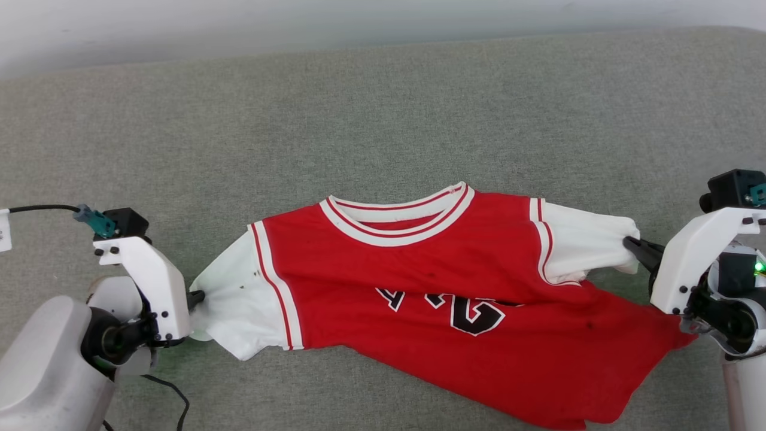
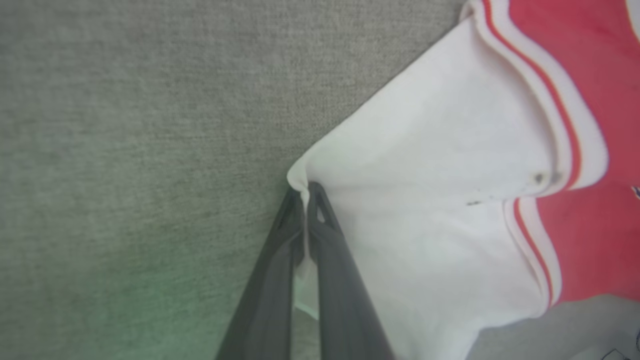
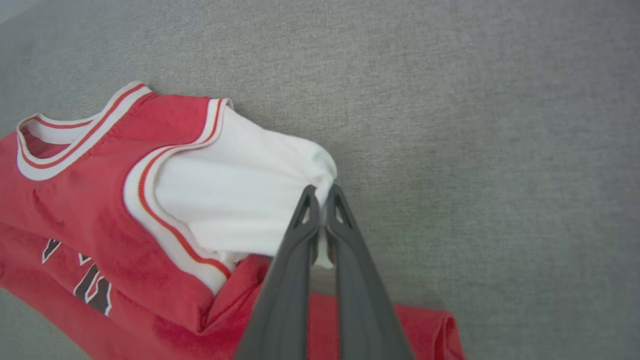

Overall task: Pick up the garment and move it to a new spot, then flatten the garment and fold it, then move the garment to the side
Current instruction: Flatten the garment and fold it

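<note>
The garment, a red jersey with white sleeves, a striped collar and black numbers, lies stretched sideways across the grey surface, its lower body crumpled toward the front right. My left gripper is shut on the tip of the white sleeve at the left; in the left wrist view the dark fingers pinch a fold of that sleeve. At the right, my right gripper is shut on the tip of the other white sleeve, its fingertips closed on the cloth.
Grey textured cloth covers the whole work surface, ending at a pale wall along the back. A black cable trails by my left arm at the lower left.
</note>
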